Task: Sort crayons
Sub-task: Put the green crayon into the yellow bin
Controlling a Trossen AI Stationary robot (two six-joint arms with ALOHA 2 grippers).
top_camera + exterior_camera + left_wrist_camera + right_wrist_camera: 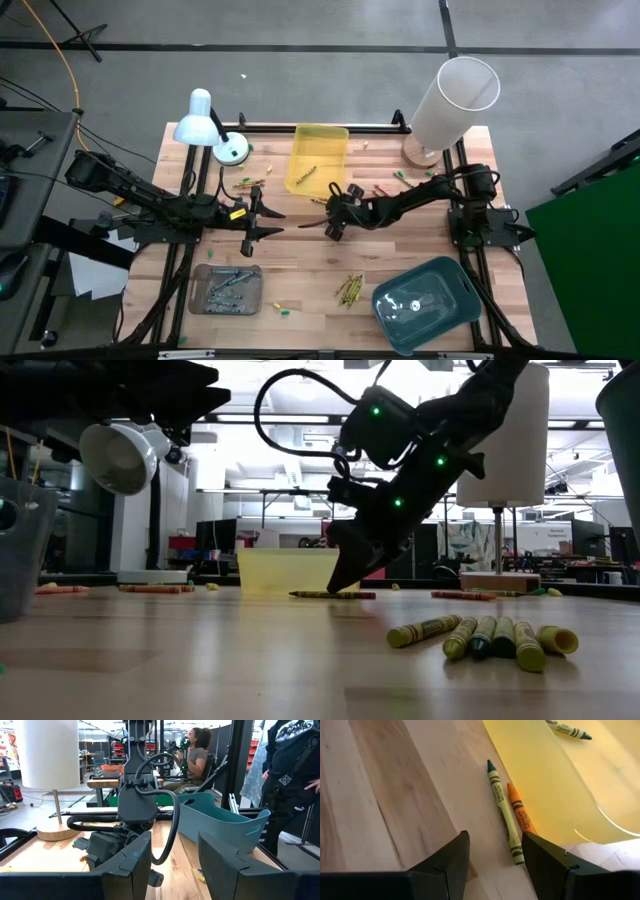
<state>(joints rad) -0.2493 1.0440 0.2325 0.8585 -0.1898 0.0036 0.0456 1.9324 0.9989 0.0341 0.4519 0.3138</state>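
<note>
Right gripper (333,222) down low on the desk (300,270) just off the yellow tray (318,157), fingers apart over a green crayon (502,811) and an orange crayon (521,814) lying side by side. One crayon inside the yellow tray. Grey tray (226,289) holding a few. Teal tray (428,301) near the front right corner. Loose olive bunch (349,289) between those two. Left gripper (257,221) parked nearby, fingers spread too.
</note>
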